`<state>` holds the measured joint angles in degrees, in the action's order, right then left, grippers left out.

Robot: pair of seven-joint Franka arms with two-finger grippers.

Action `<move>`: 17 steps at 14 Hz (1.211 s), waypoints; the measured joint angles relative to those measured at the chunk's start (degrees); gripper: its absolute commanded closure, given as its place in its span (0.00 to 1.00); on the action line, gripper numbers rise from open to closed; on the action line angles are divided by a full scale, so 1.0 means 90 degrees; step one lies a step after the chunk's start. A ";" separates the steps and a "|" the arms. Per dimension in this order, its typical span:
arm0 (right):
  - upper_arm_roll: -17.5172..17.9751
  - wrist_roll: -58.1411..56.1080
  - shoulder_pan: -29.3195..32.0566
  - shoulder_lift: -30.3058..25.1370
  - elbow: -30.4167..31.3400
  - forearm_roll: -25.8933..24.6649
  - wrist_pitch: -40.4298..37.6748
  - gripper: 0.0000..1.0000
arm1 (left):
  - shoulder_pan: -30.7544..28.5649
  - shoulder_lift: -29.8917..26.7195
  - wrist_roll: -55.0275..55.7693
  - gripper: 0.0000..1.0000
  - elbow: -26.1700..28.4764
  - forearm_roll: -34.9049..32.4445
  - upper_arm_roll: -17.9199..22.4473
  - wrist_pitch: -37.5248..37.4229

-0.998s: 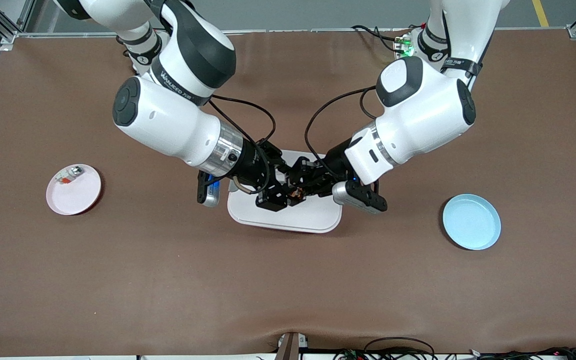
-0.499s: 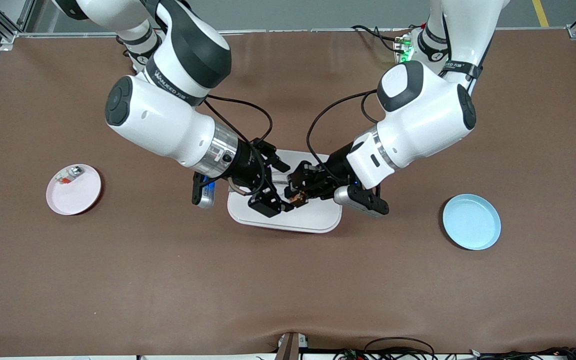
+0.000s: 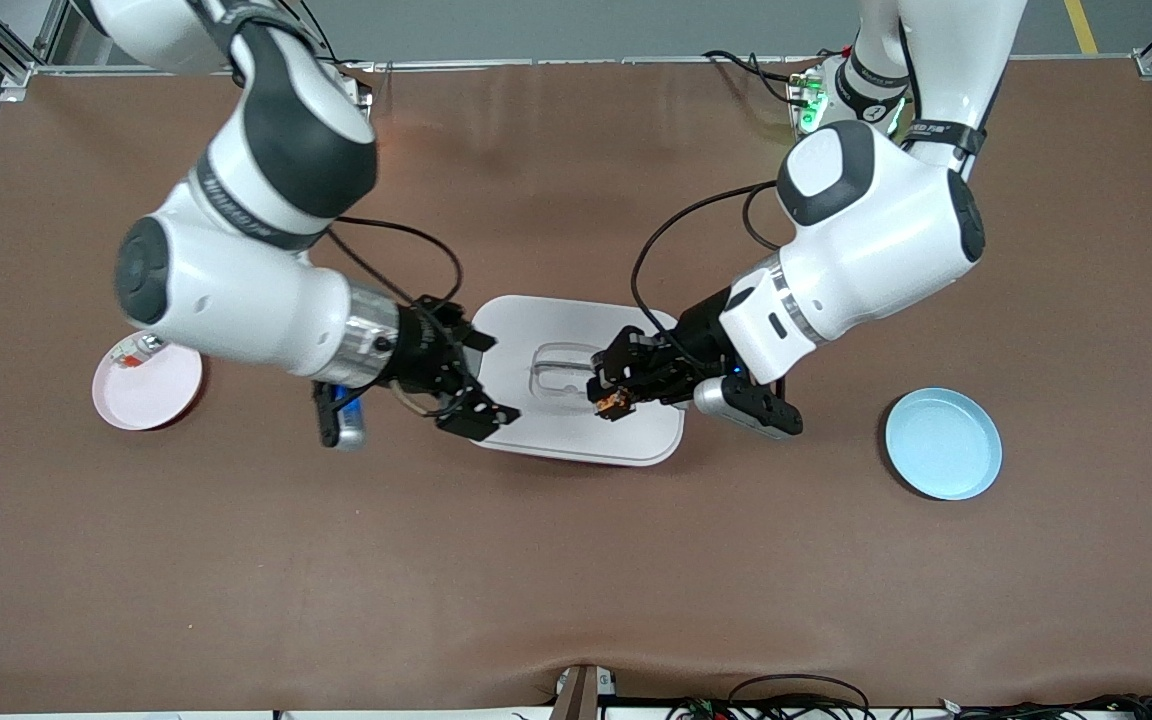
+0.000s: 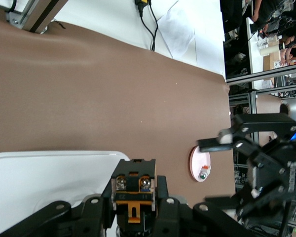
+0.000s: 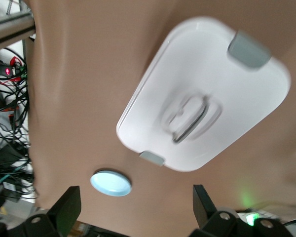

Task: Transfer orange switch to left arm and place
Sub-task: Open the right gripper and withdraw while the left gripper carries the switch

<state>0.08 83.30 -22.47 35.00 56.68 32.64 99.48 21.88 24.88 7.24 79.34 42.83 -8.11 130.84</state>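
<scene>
The orange switch (image 3: 617,404) is clamped in my left gripper (image 3: 609,397), held over the white box (image 3: 556,325) near its handle recess. In the left wrist view the switch (image 4: 133,196) sits between the fingers, orange markings facing the camera, with the box lid (image 4: 39,182) below it. My right gripper (image 3: 494,380) is open and empty over the box's edge at the right arm's end. In the right wrist view its gripper (image 5: 133,212) has the fingers spread wide, and the box (image 5: 227,59) and its grey latches show.
A pink plate (image 3: 161,395) holding a small white-silver piece (image 3: 141,347) lies toward the right arm's end. A light blue plate (image 3: 943,443) lies toward the left arm's end; it also shows in the right wrist view (image 5: 111,182).
My right gripper has opened, let go of the switch and drawn back toward the pink plate. The left gripper keeps the switch and has shifted slightly toward the blue plate.
</scene>
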 measured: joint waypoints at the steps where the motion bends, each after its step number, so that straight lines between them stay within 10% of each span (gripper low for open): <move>1: -0.0013 -0.0384 0.0178 -0.0044 -0.0019 -0.0003 -0.0310 0.00 | -0.0098 -0.0064 -0.0018 1.00 -0.0003 -0.0068 0.0009 -0.0219; 8: -0.0061 -0.3029 0.1648 -0.0375 -0.0061 -0.0220 -0.2506 0.00 | -0.0711 -0.0730 -0.0024 1.00 -0.0017 -0.1255 0.0031 -0.1923; 17: -0.0060 -0.7627 0.2279 -0.0562 -0.0063 -0.3072 -0.3646 0.00 | -0.1971 -0.1278 -0.0200 1.00 -0.0017 -0.2532 0.0053 -0.4317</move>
<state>-0.45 14.66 -1.96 29.94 56.11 4.99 66.67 4.14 13.38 5.44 79.19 20.04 -7.63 91.99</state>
